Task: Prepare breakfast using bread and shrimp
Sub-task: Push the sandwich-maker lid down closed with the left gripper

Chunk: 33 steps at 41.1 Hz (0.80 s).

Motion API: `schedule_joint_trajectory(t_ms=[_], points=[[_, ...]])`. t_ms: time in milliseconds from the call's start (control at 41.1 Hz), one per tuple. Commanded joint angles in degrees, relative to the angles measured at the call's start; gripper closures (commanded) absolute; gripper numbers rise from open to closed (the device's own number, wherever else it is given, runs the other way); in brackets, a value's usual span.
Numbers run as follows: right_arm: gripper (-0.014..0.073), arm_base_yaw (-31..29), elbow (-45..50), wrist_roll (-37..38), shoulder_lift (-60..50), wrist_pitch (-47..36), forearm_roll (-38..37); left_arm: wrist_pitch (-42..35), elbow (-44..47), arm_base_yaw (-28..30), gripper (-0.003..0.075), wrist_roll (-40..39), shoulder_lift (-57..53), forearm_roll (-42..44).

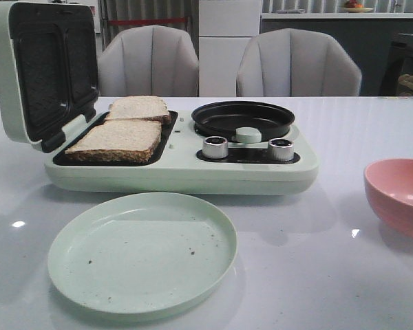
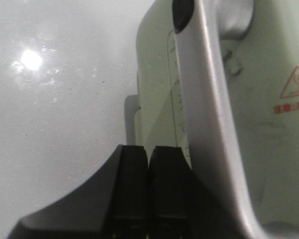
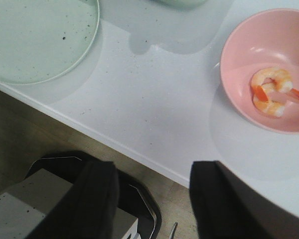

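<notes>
On the table [image 1: 372,124], a pale green breakfast maker [image 1: 186,172] is standing with its lid [image 1: 41,69] raised upright. Two slices of bread [image 1: 117,139] are lying flat on the dark grill plate [image 1: 166,127], one behind the other and touching at their edges. Beside them, a round black pan [image 1: 244,118] is sitting above two silver knobs [image 1: 215,147]. A pale green plate [image 1: 142,253] is resting in front of the appliance, speckled with small dark dots. The shrimp [image 3: 273,91] is lying curled inside the pink bowl [image 3: 239,45], well apart from the bread, at the table's right side. The left tool [image 2: 148,189] is showing its fingers pressed together, close against the appliance's lid. The right tool [image 3: 152,199] is hanging spread over the table's near edge, gripping nothing.
</notes>
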Motion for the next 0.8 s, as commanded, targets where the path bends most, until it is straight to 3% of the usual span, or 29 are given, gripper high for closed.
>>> schedule_joint_trajectory(t_ms=[0,268,512,779], points=[[0.0151,-0.05,-1.52,-0.21,-0.39,-2.75,-0.67,-0.57,-2.07,-1.95,0.0621,0.13,-3.21,-4.36],[0.0151,-0.05,-1.52,-0.21,-0.39,-2.75,-0.67,-4.75,3.09,-7.94,0.0621,3.06,-8.67,-4.36],[0.0151,-0.05,-1.52,-0.21,-0.39,-2.75,-0.67,-9.92,14.79,-13.86,0.0621,9.37,-20.39,-4.62],[0.0151,-0.05,-1.52,-0.21,-0.39,-2.75,-0.67,-13.25,28.6,-24.09,0.062,14.39,-33.87,-4.62]])
